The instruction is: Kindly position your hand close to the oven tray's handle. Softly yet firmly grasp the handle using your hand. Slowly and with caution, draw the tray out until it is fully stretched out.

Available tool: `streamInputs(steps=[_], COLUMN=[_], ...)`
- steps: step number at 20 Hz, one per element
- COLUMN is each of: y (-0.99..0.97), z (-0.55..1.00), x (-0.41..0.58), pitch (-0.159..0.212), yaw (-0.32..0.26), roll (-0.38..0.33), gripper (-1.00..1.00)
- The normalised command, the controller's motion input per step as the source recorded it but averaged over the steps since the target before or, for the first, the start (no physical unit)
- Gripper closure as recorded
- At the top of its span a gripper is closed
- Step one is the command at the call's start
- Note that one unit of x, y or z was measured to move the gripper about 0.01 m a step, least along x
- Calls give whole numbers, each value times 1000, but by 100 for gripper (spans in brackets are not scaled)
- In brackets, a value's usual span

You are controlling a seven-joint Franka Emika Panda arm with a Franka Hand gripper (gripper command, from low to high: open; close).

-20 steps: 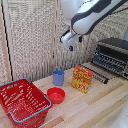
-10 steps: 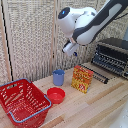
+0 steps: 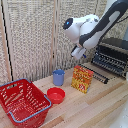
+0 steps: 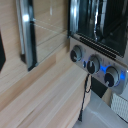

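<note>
The black-and-silver oven [image 3: 114, 56] stands at the exterior view's right on the wooden table. The oven's open glass door sticks out from its base behind an orange box. The handle is too small and blurred to pick out as a separate bar. My hand [image 3: 77, 51] hangs in the air above the orange box, to the left of the oven and apart from the door. Its fingers are too blurred to read. The wrist view shows the oven's front [image 4: 100, 25] with three knobs [image 4: 92, 64], and none of my fingers show clearly there.
An orange box [image 3: 82, 79] stands upright just in front of the oven door. A blue cup [image 3: 58, 77], a red bowl [image 3: 56, 95] and a red mesh basket [image 3: 22, 102] sit further to the exterior view's left. A black cable [image 4: 85, 97] trails below the knobs.
The arm has swung round. The hand has come lower and a little toward the exterior view's right, nearer the oven. Nothing on the table has moved.
</note>
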Motion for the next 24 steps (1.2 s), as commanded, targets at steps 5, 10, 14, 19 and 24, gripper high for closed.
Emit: streamInputs(steps=[5,10,14,19,24], y=[-573,-535,-521,-513,-644], z=[-231,-140,-89,-291,-396], x=[149,85,93,91,53], pitch=[0,0,0,24,34], yaw=[9,0,-15,-12,0], roll=[-101,-197,-261,-226,-142], gripper=[-100,-100,-100,-100,-100])
